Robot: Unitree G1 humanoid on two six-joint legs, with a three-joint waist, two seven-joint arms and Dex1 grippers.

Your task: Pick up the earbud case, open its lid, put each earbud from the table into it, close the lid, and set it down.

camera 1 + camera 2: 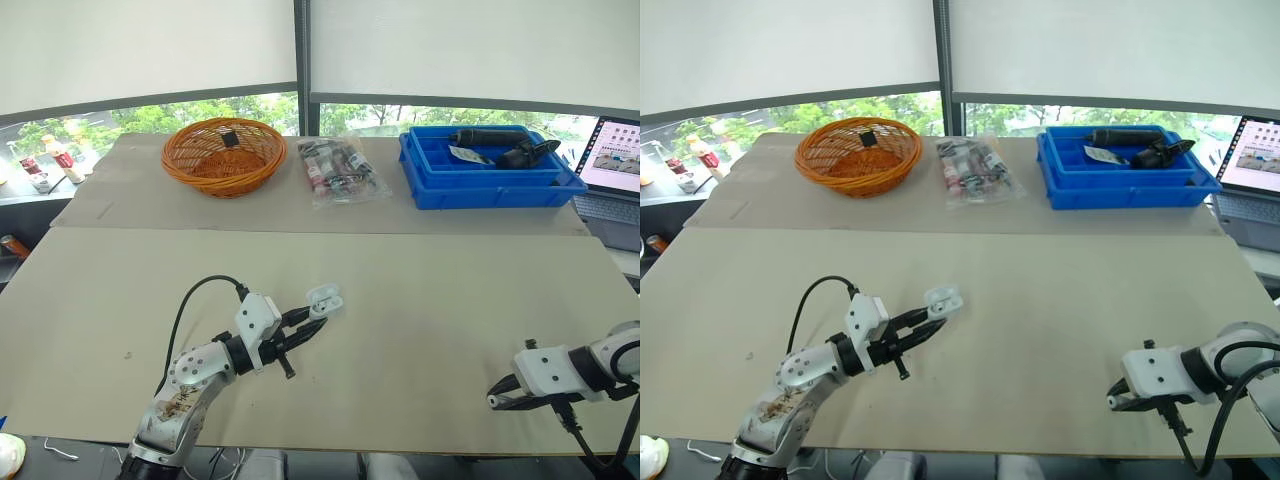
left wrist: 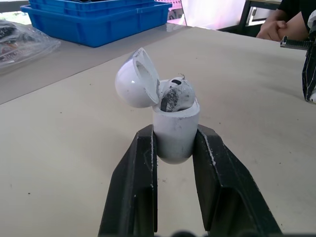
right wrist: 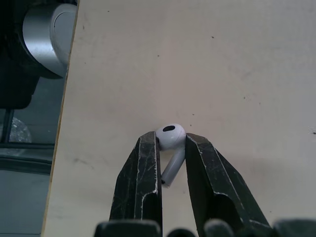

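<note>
White earbud case (image 2: 175,131) is clamped upright in the left end effector (image 1: 320,315). The fingers squeeze the lower body, which leaves the hinge and lid (image 2: 136,79) free. The lid is swung open, mouth up, so the case is ready to load. We see it held just above the tabletop (image 1: 420,330), left of centre and toward the front. One earbud (image 2: 177,94) sits in the case; we can't tell if it's fully seated. The right end effector (image 1: 497,397) is at the front right, well apart from the case, and closed on the second earbud (image 3: 171,137). The head is at the fingertips and the stem runs back between the fingers. We can't tell if it's clear of the surface. Our read: one bud is in and the second is gripped. Next is to release and regrip it, carry it across into the free slot, then shut the lid and set the case down. Risks: the smooth bud could twist in the pinch, and the stem may need reorienting to enter. The wicker basket (image 1: 224,153) and blue bin (image 1: 490,185) at the far edge aren't involved.
</note>
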